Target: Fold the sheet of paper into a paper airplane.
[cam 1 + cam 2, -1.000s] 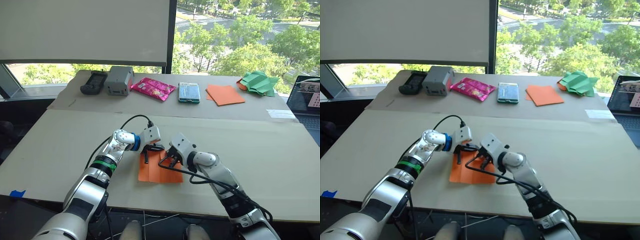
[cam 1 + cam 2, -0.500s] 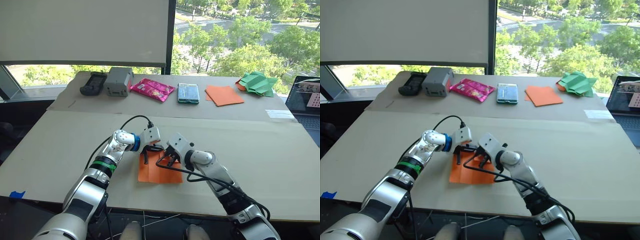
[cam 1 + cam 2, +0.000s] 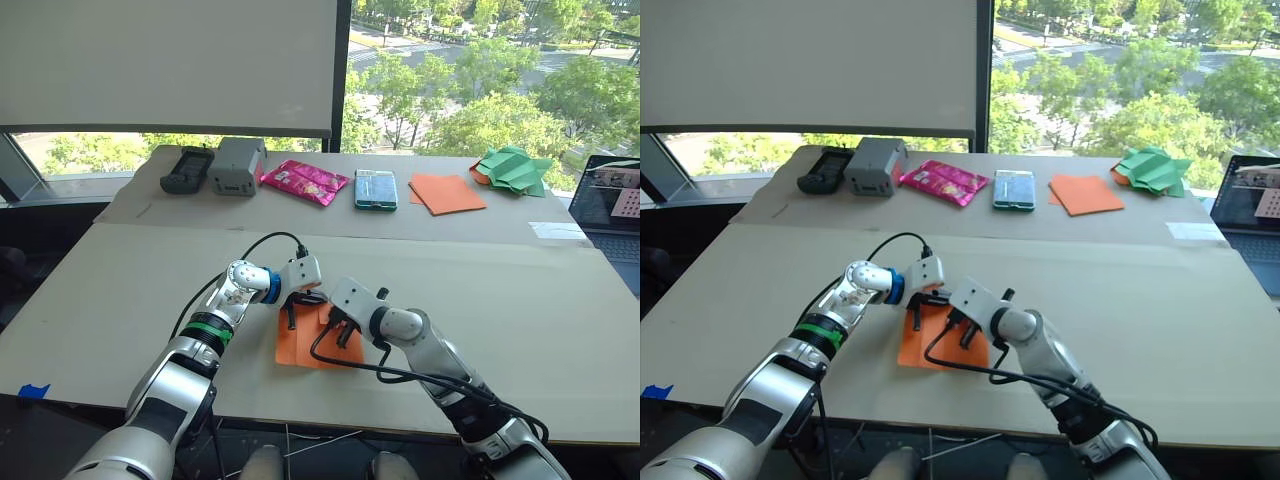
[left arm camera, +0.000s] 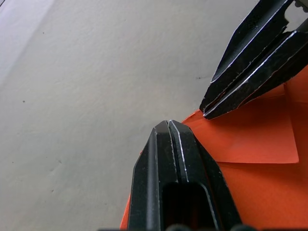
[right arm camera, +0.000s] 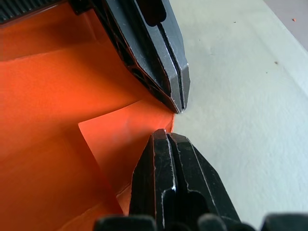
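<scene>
Nearest the robot, the sheet of paper point(image 3: 318, 342) lies flat on the cardboard-covered table point(image 3: 540, 300), close to the front edge, w/ one flap already turned over at its far edge. Both grippers sit on that same edge. The left gripper point(image 3: 291, 315) has its fingers pressed together, nothing pinched, tip resting on the paper edge. The right gripper point(image 3: 344, 332) is also closed w/ nothing between its fingers, tip just beside the left one's.

Paper looks thin and very light, prob slides on the cardboard and creases easily, so best to pin it flat w/ one tip and lift a free corner or the flap edge w/ the other.

Further back: a remote point(image 3: 187, 167), grey box point(image 3: 236, 164), pink packet point(image 3: 305, 180), smooth orange sheets point(image 3: 448, 192), green crumpled paper point(image 3: 516, 166).
</scene>
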`<move>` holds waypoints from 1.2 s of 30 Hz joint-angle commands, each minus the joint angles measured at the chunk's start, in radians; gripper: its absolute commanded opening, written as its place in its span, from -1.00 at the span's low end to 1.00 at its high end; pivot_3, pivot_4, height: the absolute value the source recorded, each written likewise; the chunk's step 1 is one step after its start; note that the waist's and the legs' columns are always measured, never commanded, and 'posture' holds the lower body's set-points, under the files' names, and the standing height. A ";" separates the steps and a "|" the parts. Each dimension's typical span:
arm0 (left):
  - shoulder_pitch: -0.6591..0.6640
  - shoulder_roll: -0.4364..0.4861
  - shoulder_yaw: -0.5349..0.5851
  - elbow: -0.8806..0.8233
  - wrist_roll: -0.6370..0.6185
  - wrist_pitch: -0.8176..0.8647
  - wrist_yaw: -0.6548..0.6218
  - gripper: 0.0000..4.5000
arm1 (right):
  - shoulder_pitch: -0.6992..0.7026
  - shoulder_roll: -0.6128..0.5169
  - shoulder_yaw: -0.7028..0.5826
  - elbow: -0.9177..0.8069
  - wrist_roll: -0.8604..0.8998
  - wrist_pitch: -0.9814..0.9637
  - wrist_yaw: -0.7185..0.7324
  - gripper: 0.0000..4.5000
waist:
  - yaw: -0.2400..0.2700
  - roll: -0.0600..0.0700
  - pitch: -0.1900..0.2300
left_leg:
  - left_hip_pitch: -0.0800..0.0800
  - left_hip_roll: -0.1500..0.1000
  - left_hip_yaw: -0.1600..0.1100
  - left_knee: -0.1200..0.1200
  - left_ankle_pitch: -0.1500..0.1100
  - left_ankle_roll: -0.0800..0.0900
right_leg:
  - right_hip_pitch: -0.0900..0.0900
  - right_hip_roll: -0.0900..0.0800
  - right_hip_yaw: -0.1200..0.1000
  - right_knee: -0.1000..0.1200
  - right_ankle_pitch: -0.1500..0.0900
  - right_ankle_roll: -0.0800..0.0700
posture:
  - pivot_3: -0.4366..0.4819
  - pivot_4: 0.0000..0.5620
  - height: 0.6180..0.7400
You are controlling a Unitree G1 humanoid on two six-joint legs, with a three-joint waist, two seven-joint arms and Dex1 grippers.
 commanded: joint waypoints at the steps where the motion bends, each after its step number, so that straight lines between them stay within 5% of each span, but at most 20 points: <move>1: 0.031 0.010 -0.029 0.026 0.035 0.015 -0.020 -1.00 | 0.069 -0.029 0.061 0.041 -0.012 0.080 0.038 -0.99 | 0.000 -0.001 -0.001 | 0.000 0.000 0.000 0.000 0.000 0.000 | 0.000 0.000 0.000 0.000 0.000 0.000 | -0.05 -0.47 0.38; 36: 0.043 0.013 -0.035 0.012 0.036 0.019 -0.036 -1.00 | 0.303 -0.149 -0.078 -0.136 0.088 0.230 0.011 -0.99 | 0.016 -0.007 -0.008 | 0.001 0.000 0.000 0.000 -0.004 -0.006 | 0.005 -0.002 -0.001 -0.002 -0.005 0.000 | -0.05 -0.47 0.38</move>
